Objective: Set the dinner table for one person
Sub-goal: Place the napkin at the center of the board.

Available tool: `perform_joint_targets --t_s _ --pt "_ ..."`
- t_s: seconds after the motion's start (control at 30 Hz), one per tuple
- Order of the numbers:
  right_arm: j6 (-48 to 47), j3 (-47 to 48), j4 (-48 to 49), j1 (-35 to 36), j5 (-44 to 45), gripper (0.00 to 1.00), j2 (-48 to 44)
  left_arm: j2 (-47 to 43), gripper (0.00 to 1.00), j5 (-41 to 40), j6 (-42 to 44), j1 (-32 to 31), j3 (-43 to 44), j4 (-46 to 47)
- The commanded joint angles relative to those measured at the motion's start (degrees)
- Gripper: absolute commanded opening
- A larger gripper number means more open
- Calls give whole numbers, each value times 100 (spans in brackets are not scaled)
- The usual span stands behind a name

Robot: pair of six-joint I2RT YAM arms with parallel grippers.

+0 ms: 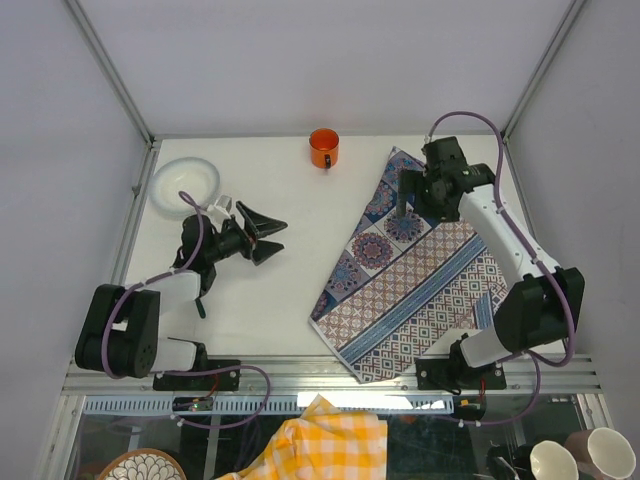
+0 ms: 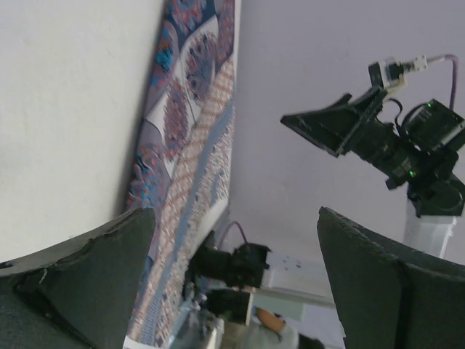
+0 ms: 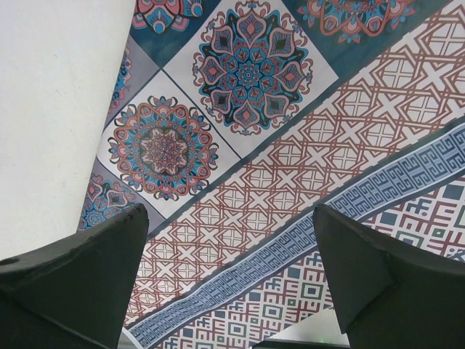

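The white dinner table (image 1: pixel 280 290) carries a blue-and-purple patterned cloth (image 1: pixel 420 270) lying slantwise on its right half. An orange mug (image 1: pixel 323 148) stands at the far middle, and a white plate (image 1: pixel 185 183) sits at the far left. My right gripper (image 1: pixel 404 205) hovers open over the cloth's far corner; its wrist view shows the cloth (image 3: pixel 290 145) between the spread fingers (image 3: pixel 378 283), with nothing held. My left gripper (image 1: pixel 275 235) is open and empty left of centre, held about level above the table and pointing right towards the cloth (image 2: pixel 189 145).
Aluminium rails (image 1: pixel 330 375) edge the table's near side. Below that edge lie a yellow checked cloth (image 1: pixel 320 440), a patterned bowl (image 1: pixel 140 467) and two cups (image 1: pixel 590 455). Grey walls close in the far side and both flanks.
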Motion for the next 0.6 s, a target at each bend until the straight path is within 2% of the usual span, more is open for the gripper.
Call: perform_joint_targets --t_s 0.0,0.13,0.23,0.27,0.3,0.33,0.37,0.4,0.43,0.5,0.57 --pt "-94 77 300 16 70 100 -321 -113 99 484 -1257 -299 -175 1973" --pt "-46 4 376 25 21 100 -322 -310 99 344 -1826 -384 -375 2484" --pt "-1 5 403 31 -6 100 -320 -516 98 282 -1973 -486 -334 2361" --pt "8 5 422 37 -33 100 -321 -505 89 280 -2138 -488 -384 2455" --pt "17 21 430 39 -61 100 -326 -458 67 213 -2457 -505 -526 2794" --pt "22 29 442 50 -77 100 -325 -364 54 79 -2898 -534 -730 3356" --pt "28 44 458 64 -101 100 -326 -210 53 -57 -3270 -573 -885 3964" --pt "31 55 460 79 -119 100 -329 3 69 -53 -3535 -634 -920 4530" --pt "37 80 457 98 -120 99 -319 247 94 60 -3675 -728 -820 4912" --pt "35 107 448 138 -94 99 -316 475 99 292 -3821 -1028 -614 5151" --pt "38 115 421 160 -32 99 -327 350 99 -56 -3527 -1338 -649 4557"
